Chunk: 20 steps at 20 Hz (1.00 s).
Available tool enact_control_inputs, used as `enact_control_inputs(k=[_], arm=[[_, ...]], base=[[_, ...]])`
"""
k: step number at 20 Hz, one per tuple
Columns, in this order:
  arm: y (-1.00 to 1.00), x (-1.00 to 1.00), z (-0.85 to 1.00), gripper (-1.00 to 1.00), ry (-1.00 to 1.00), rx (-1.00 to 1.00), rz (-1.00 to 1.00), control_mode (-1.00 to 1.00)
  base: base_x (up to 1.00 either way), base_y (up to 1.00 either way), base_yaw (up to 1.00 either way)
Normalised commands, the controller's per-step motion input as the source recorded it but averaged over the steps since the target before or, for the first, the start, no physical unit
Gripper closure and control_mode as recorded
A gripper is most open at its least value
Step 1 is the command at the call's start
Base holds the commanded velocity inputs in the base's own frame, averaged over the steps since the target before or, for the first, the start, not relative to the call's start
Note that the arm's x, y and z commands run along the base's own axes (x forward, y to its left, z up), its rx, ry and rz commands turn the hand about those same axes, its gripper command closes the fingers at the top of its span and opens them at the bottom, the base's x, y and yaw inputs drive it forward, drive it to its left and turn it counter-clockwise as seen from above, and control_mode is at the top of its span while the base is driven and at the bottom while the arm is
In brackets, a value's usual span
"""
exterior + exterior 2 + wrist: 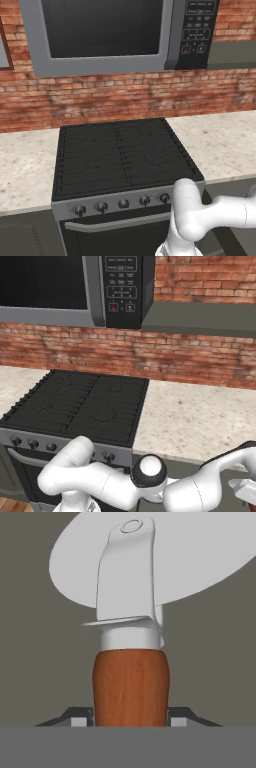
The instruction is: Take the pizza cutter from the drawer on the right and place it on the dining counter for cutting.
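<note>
The pizza cutter (131, 677) stands close up in the hand view: a stubby reddish-brown wooden handle, a white collar and fork, and a pale round blade (200, 567) above. My gripper (130, 722) is shut on the handle's lower end, one dark fingertip (79, 721) pressed to each side. Behind the cutter lies a flat dark grey surface (30, 662), which looks like the inside of the drawer. In the base views my white arm (210, 481) bends low and reaches off to the lower right. The dining counter is out of view.
A black stove (122, 152) with knobs and a silver oven bar handle (115, 223) stands straight ahead. Beige stone counter (195, 421) flanks it on both sides. A microwave (115, 30) hangs above on the brick wall (100, 97).
</note>
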Motion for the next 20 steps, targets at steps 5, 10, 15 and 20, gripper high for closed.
enact_control_inputs(k=[5, 10, 15, 20], arm=[[0.48, -0.59, 0.00, 1.00, -0.14, -0.11, 0.00, -1.00], [0.63, -0.48, 0.25, 1.00, -0.15, -0.09, 0.00, -1.00], [0.74, -0.16, 0.55, 1.00, -0.03, -0.09, 0.00, -1.00], [0.92, 0.00, 0.57, 1.00, -0.01, -0.11, 0.00, -1.00]], base=[[0.00, 0.00, 0.00], [0.00, 0.00, 0.00], [0.00, 0.00, 0.00], [0.00, 0.00, 0.00]])
